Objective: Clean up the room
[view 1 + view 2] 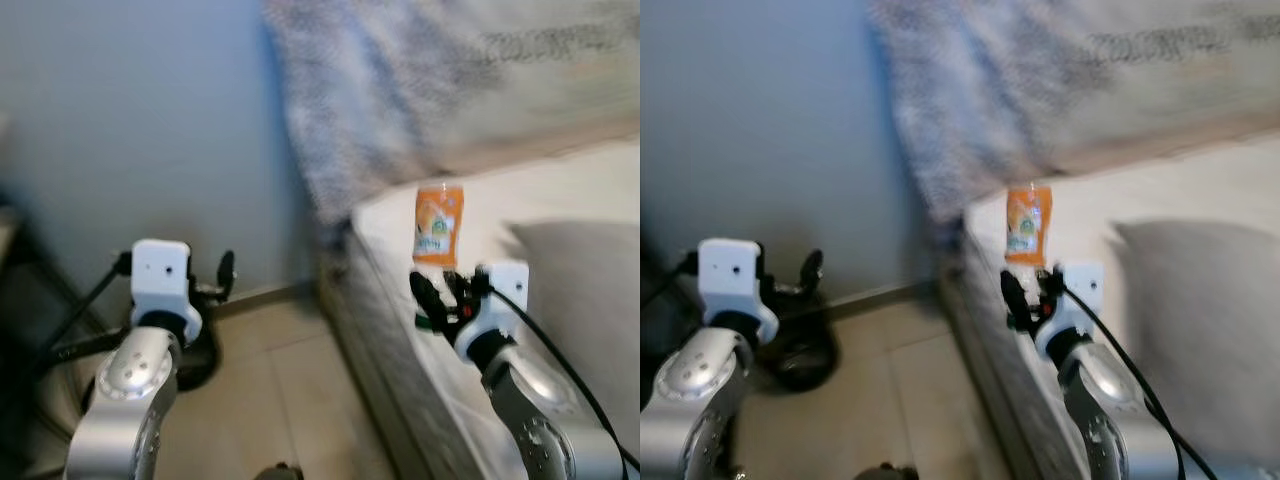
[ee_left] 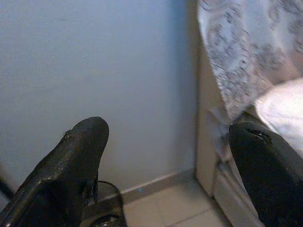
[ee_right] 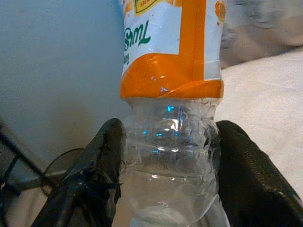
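Bottle (image 3: 170, 156) — clear plastic with an orange label — is held in the air by the bed's (image 1: 560, 200) near corner, pinched low on its body between the right gripper's (image 1: 436, 300) fingers (image 3: 246, 179). The left gripper (image 2: 165, 161) hangs spread over the floor (image 1: 270, 400) beside the wall (image 1: 140, 120).

My left gripper (image 2: 165, 156), seen along its own two black fingers (image 2: 71, 175), which stand wide apart with nothing between them. Beyond the gap: a plain blue-grey wall (image 2: 94, 71) meeting a tiled floor (image 2: 175, 203). Past one finger, a patterned grey blanket (image 2: 246, 52) hangs over the bed (image 2: 284, 106). Beside the other, a dark round object (image 2: 106, 210), unclear.
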### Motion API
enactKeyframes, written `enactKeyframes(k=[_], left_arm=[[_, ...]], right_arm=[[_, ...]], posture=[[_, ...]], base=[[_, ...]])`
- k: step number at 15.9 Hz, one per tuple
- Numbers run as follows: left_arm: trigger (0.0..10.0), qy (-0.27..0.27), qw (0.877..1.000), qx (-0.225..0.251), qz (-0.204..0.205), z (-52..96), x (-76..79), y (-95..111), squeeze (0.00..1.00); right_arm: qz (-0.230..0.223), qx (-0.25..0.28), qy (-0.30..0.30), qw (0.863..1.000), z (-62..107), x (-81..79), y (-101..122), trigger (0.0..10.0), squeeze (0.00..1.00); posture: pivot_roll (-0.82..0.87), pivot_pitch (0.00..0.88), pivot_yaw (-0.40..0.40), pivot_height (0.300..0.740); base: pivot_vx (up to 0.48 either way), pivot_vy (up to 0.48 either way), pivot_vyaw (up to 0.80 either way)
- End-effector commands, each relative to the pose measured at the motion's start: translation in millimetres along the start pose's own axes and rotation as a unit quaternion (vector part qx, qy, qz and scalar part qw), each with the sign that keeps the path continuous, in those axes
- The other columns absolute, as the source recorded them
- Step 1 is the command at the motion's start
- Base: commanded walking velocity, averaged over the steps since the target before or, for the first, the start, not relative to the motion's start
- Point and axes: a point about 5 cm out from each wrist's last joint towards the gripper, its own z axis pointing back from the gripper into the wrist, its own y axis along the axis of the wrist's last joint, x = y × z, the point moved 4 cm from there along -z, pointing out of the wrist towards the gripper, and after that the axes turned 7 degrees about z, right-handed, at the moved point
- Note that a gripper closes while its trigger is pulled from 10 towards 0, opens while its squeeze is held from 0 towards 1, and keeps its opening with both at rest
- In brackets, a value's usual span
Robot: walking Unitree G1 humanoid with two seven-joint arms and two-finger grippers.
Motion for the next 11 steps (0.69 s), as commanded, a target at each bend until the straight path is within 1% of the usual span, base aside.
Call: enactKeyframes(k=[1, 2, 5, 7, 9, 10, 11], left_arm=[[10.0, -0.003, 1.0, 0.009, -0.01, -3.4, -0.8, 5.4, 0.0], [10.0, -0.004, 1.0, 0.01, -0.011, -4.3, -1.4, 5.7, 0.0], [10.0, -0.02, 1.0, 0.01, -0.018, -6.1, 4.9, 5.6, 0.0], [10.0, -0.022, 1.0, 0.009, -0.016, -8.0, 5.0, 5.2, 0.0], [10.0, -0.021, 1.0, 0.008, -0.011, -9.3, 4.2, 6.0, 0.0], [10.0, -0.021, 1.0, 0.008, -0.01, -9.4, 3.9, 6.1, 0.0], [10.0, -0.026, 1.0, 0.007, -0.009, -9.2, 4.8, 6.1, 0.0]], right_arm=[[-0.002, 0.001, 0.0, 1.0, -1.9, -2.2, 1.7, 10.0, 0.0], [-0.003, 0.002, 0.0, 1.0, -3.0, -3.2, 2.5, 10.0, 0.0], [-0.008, -0.006, -0.013, 1.0, -0.6, -0.4, -4.7, 10.0, 0.0], [-0.008, -0.016, -0.026, 1.0, 4.1, 2.0, -12.0, 10.0, 0.0], [-0.007, -0.018, -0.029, 0.999, 5.6, 3.1, -12.2, 10.0, 0.0], [-0.005, -0.017, -0.032, 0.999, 6.5, 4.2, -12.1, 10.0, 0.0], [0.008, -0.02, -0.036, 0.999, 7.1, 6.4, -11.3, 10.0, 0.0]], posture=[[0.02, 0.0, -0.001, 0.74], [0.02, 0.0, 0.001, 0.74], [0.01, 0.0, 0.022, 0.74], [0.0, 0.0, 0.038, 0.74], [0.0, 0.0, 0.043, 0.74], [0.0, 0.0, 0.048, 0.74], [0.0, 0.0, 0.05, 0.74]], base=[[0.0, 0.0, 0.8], [0.0, 0.0, 0.8], [0.301, 0.0, 0.8], [0.322, 0.0, 0.8], [0.326, 0.0, 0.8], [0.326, 0.0, 0.8], [0.319, 0.0, 0.8]])
